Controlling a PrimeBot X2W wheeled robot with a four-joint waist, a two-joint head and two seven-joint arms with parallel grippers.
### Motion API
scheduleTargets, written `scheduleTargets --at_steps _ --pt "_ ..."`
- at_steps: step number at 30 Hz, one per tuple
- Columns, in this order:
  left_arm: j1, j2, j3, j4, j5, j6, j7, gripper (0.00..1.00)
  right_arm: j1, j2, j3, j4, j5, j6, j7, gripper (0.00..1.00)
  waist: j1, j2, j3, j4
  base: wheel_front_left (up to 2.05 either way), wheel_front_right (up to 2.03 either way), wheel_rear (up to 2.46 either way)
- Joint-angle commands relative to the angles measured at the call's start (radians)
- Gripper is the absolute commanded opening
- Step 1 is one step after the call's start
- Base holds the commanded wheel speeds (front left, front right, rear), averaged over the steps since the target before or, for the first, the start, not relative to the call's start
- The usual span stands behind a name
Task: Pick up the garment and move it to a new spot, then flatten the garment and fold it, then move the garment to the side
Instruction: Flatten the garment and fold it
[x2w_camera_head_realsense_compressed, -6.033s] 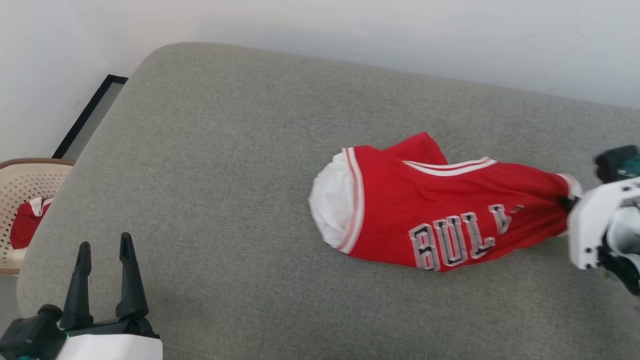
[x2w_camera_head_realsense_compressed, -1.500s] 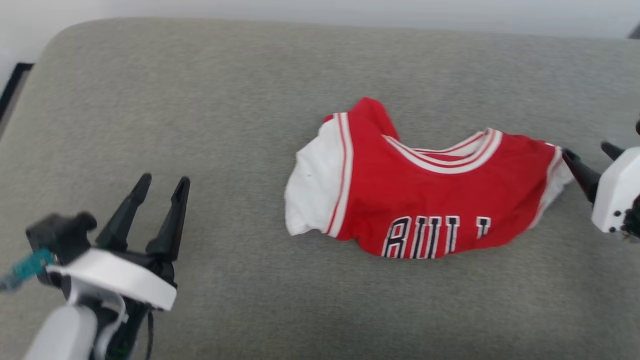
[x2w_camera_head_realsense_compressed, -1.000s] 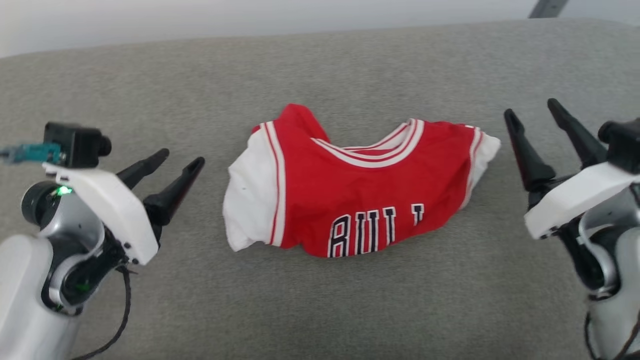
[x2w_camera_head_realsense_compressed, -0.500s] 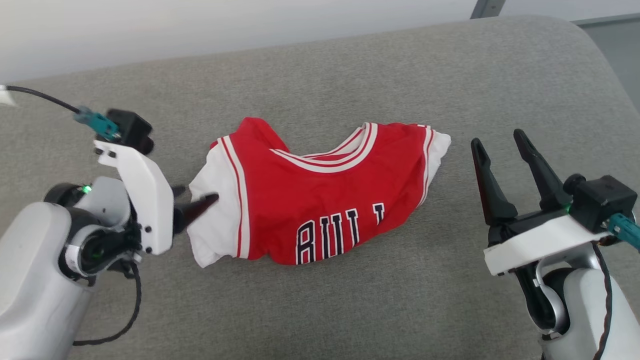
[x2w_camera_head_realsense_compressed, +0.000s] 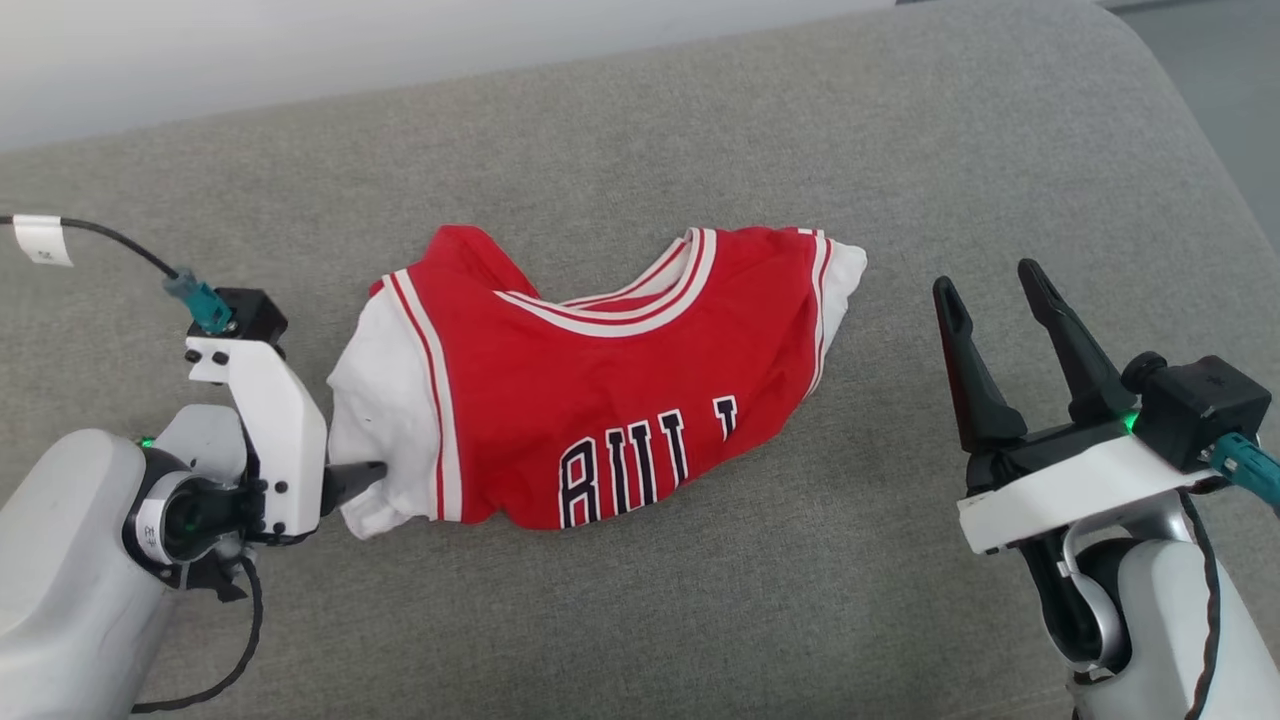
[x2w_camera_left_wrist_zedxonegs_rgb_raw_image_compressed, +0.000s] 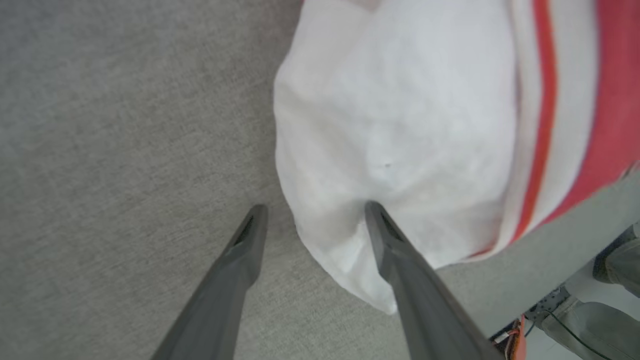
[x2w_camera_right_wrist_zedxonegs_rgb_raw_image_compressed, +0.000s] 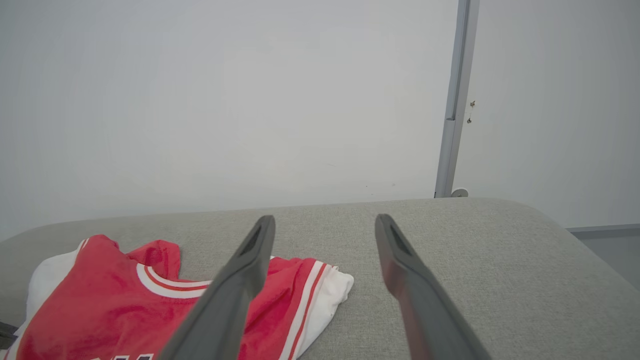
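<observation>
The garment (x2w_camera_head_realsense_compressed: 600, 390), a red jersey with white sleeves, striped trim and black letters, lies crumpled in the middle of the grey cushion (x2w_camera_head_realsense_compressed: 700, 620). My left gripper (x2w_camera_head_realsense_compressed: 370, 470) points at the lower corner of its left white sleeve (x2w_camera_left_wrist_zedxonegs_rgb_raw_image_compressed: 400, 125). In the left wrist view the left gripper (x2w_camera_left_wrist_zedxonegs_rgb_raw_image_compressed: 315, 209) is open: one finger rests on the sleeve, the other on bare cushion, and the sleeve's edge lies between them. My right gripper (x2w_camera_head_realsense_compressed: 988, 285) stands open to the right of the jersey, apart from it. The right wrist view has the garment at the lower left.
The cushion's rounded right edge (x2w_camera_head_realsense_compressed: 1190, 130) curves down at the upper right, with grey floor beyond it. A white wall (x2w_camera_right_wrist_zedxonegs_rgb_raw_image_compressed: 250, 100) with a grey vertical strip (x2w_camera_right_wrist_zedxonegs_rgb_raw_image_compressed: 452, 100) stands behind the cushion. A cable (x2w_camera_head_realsense_compressed: 100, 232) runs to the left wrist camera.
The camera has turned right. The right gripper, earlier shut on the garment's end, has let go and drawn back. The left gripper has come in to the lower corner of the white sleeve.
</observation>
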Motion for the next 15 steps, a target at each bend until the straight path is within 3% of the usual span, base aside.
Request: scheduleTargets --at_steps 1,6,7,8,12,15 --pt "-0.009 -0.002 -0.002 0.027 0.003 -0.007 -0.009 1.0 -0.012 0.005 0.005 -0.001 0.006 0.0 -0.007 1.0 0.0 0.0 0.015 -0.009 0.0 0.0 0.0" --pt "-0.015 -0.034 0.005 0.101 -0.023 -0.017 -0.028 1.0 -0.024 0.004 0.002 -0.004 0.004 0.0 -0.014 1.0 0.0 0.0 0.042 -0.012 0.0 0.0 0.0" --pt "-0.018 -0.039 0.006 0.113 -0.025 -0.024 -0.034 0.29 -0.027 0.005 0.001 -0.004 0.003 0.0 -0.016 1.0 0.0 0.0 0.046 -0.012 0.0 0.0 0.0" --pt "-0.021 -0.046 0.01 0.123 -0.034 -0.026 -0.036 0.0 -0.029 0.006 -0.001 -0.004 0.002 0.0 -0.017 1.0 0.0 0.0 0.049 -0.011 0.0 0.0 0.0" --pt "-0.028 -0.05 0.018 0.14 -0.061 -0.04 -0.024 0.0 -0.031 0.007 -0.013 0.0 -0.002 0.0 -0.018 1.0 0.0 0.0 0.057 -0.001 0.0 0.0 0.0" --pt "-0.033 -0.017 0.035 0.126 -0.055 -0.041 -0.027 0.0 -0.031 0.009 -0.022 0.0 -0.009 0.0 -0.019 1.0 0.0 0.0 0.059 0.008 0.0 0.0 0.0"
